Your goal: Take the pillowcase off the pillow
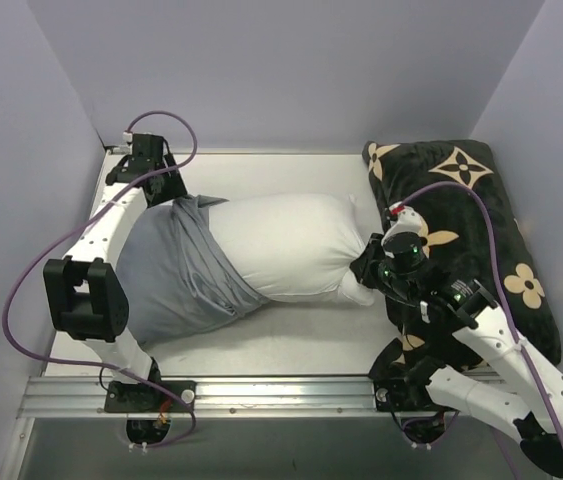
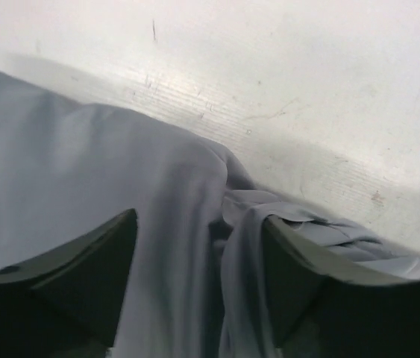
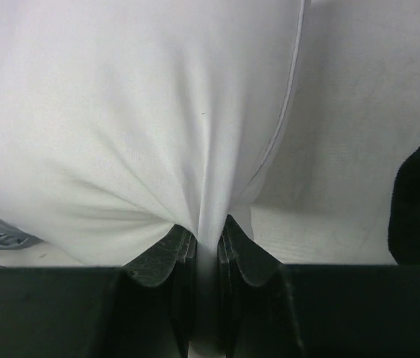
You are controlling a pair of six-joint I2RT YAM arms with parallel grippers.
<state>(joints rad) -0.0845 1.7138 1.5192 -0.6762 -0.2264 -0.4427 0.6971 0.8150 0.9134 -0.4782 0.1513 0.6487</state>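
At pillow (image 3: 120,112) corner, right gripper (image 3: 206,242) clamped; left gripper (image 2: 201,227) apart astride pillowcase (image 2: 60,171); pillow half-hidden.

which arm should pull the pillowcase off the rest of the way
Left. Its open left hand straddles a fold of the pillowcase, ready to grip and pull, while the right hand is shut on a corner of the pillow, anchoring it.

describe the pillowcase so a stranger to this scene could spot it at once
On the white table, find the plump white pillow in the middle. The pillowcase is the wrinkled grey-blue cloth bunched over its left end, plain, unlike the black flowered cushion at right.
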